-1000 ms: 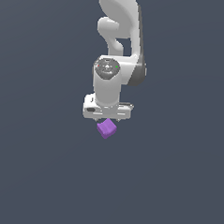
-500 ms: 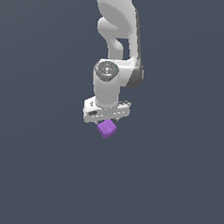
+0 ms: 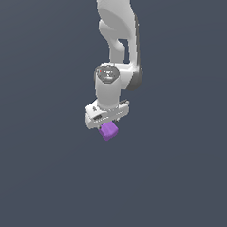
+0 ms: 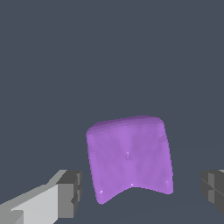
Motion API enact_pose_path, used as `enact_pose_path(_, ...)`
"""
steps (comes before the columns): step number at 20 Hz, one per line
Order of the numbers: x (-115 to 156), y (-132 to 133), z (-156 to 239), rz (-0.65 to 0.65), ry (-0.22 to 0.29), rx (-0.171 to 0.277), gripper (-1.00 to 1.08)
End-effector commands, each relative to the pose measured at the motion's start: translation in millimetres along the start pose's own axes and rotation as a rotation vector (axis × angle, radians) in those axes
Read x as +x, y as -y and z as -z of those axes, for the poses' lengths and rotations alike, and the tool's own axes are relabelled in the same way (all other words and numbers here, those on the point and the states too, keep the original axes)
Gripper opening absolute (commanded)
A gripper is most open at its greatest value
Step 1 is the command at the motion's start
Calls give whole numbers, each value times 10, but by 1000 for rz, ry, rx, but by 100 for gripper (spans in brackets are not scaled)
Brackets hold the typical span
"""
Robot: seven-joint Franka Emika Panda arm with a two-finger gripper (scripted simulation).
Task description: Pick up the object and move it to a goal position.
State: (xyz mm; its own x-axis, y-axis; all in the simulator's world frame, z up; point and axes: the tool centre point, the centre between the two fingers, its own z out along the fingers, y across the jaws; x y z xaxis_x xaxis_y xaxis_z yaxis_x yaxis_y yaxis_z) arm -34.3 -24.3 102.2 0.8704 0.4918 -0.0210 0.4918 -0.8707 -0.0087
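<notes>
- Arm has shifted a touch vs half a sec ago: wrist and gripper point(image 3: 107, 119) still sit about as high in the exterior frame, and the hand looks rotated slightly, so the white crossbar tilts up toward the right of the frame.
- Purple cube point(image 3: 108, 131) has kept its place relative to the hand: just below the crossbar, centre of frame, slightly left of middle.
- What that means: looks like approach/alignment over the cube, or the very start of a grasp. Pick not confirmed, goal move not begun as far as I can judge.
- No goal marker visible in either view, so can't say which way the carry will go.
- Jaws, wrist view: wide open. One finger pad point(image 4: 70, 192) at lower left of frame, the other at the lower right edge, cube point(image 4: 129, 157) between them.
- Clear gap of background on both sides of the cube, bigger on the right side of the frame. No contact showing, nothing held.
- Cube fills the lower centre of the wrist frame, so the cam is close above it.
- Hedge: flat grey backdrop, no shadow or surface line, so can't tell for sure if the cube rests on the floor or how deep the pads sit around it.
- Next, as I read it: centre a bit more on the cube, then close.
</notes>
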Motion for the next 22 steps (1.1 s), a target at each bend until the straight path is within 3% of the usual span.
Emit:
enact_pose_path(1, -12, 7, -34, 52, -7, -3, 100)
enact_pose_path(10, -37, 23, -99, 149, -19, -10, 100)
enact_pose_path(22, -40, 27, -313, 153, -20, -10, 100)
